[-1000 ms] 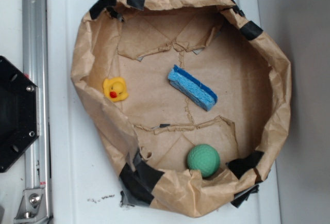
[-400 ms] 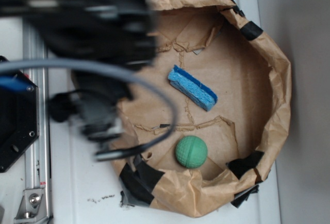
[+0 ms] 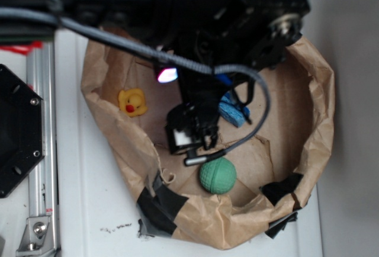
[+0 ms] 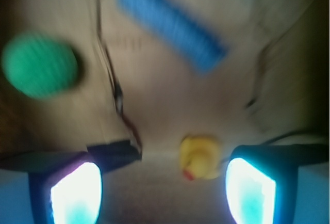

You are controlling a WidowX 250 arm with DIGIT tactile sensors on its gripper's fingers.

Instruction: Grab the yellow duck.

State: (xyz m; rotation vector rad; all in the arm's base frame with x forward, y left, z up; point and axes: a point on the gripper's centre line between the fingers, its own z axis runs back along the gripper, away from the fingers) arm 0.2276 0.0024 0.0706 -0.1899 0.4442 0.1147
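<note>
Over the paper nest [image 3: 320,109] on the white table [image 3: 89,198], poised with the hand [image 4: 162,188] spread wide and empty, pads [image 4: 76,193] straddling the approach to the duck [image 4: 200,157], which sits untouched by the nest's left wall, well apart from sponge [image 4: 170,22] and ball [image 4: 38,65].

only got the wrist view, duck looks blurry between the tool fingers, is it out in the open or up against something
Observer: In the exterior view the yellow duck sits right by the crumpled paper wall at picture-left.
Operator: where's the tool relative to it
Observer: The tool hangs over the middle of the paper bowl, apart from the duck and to its picture-right.
Operator: anything close to the tool
Observer: The green ball lies just below it in the picture, near the taped lower wall.
</note>
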